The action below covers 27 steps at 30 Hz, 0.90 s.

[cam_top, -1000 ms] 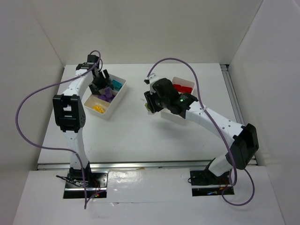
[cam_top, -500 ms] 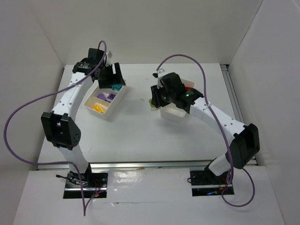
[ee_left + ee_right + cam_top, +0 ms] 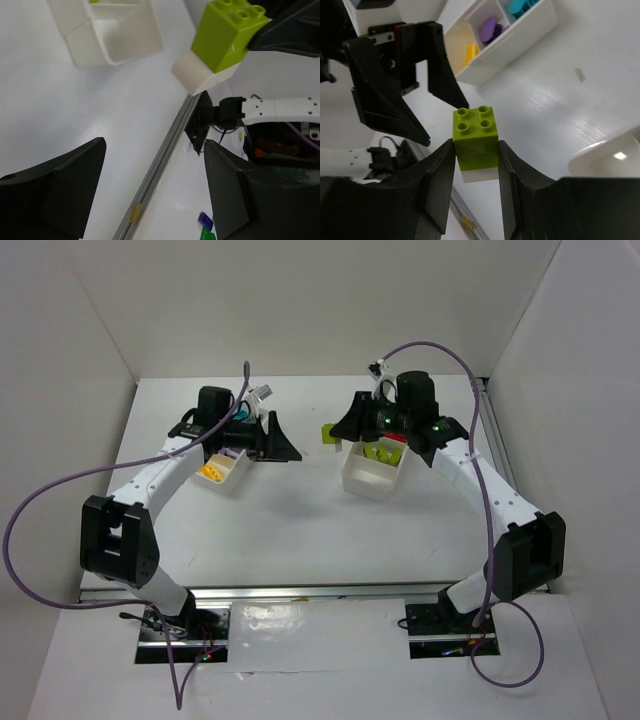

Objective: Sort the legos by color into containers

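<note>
Top external view: my left hand [image 3: 283,438] sits just right of the left tray [image 3: 232,483]. Its jaws are spread wide and point toward frame right, with nothing between them. My right hand [image 3: 338,430] reaches in from frame right, by the upper left corner of the right tray [image 3: 368,480], and is clamped on a lime green brick [image 3: 326,432]. That brick is held off the desk [image 3: 290,530], between the two trays. It faces my open left hand; the two hands are near but apart.

Left tray: a yellow brick [image 3: 210,472] lies in the lower left compartment and purple bricks [image 3: 236,452] in the one above it. My left arm hides most of the rest.

Right tray: lime green pieces [image 3: 378,452] lie in the middle, and a red brick [image 3: 398,440] sits above them, partly covered by my right arm.

Right wrist view: both fingers press the sides of the lime green brick at frame centre, with four studs facing the camera. A white block [image 3: 481,176] is joined beneath it. The left hand's black fingers stand spread at upper left. The left tray runs along the top edge, and cyan pieces [image 3: 520,7] show in its end compartment.

Left wrist view: my own fingers [image 3: 55,195] sit at the lower left and lower right corners with a wide gap between them, holding nothing. The lime green brick on its white block is at upper right, with a black finger of the right hand against its right side. The right tray is at upper left.
</note>
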Available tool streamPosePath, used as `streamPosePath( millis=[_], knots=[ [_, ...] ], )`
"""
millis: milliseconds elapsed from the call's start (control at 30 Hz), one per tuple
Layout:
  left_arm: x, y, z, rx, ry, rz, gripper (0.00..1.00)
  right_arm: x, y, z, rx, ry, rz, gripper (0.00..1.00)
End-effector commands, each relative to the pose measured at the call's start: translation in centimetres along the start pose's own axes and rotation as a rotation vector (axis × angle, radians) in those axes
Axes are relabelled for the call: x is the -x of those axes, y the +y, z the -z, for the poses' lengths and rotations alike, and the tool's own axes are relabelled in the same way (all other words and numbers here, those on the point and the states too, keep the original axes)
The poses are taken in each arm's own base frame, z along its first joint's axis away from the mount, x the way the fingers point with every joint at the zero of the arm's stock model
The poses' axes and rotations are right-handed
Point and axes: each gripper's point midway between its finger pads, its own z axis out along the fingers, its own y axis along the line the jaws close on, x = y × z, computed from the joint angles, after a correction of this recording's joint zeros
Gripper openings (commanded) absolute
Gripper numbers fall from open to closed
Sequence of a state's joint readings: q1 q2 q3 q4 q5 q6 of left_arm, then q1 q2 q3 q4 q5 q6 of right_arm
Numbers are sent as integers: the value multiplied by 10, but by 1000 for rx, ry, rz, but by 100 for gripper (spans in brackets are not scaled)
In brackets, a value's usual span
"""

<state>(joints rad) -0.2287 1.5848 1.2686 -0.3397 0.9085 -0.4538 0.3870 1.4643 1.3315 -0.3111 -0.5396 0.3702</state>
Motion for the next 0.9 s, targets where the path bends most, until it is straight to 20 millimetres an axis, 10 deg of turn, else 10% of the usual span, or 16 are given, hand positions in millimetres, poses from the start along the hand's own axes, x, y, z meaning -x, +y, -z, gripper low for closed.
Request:
streamPosePath(
  millis=[0, 867],
  knots=[
    [14, -58, 6, -225, -48, -216, 90, 23, 50, 18, 243, -58, 3, 15],
    [18, -105, -4, -475, -39, -359, 73, 17, 54, 13, 372, 2, -65, 15]
  ],
)
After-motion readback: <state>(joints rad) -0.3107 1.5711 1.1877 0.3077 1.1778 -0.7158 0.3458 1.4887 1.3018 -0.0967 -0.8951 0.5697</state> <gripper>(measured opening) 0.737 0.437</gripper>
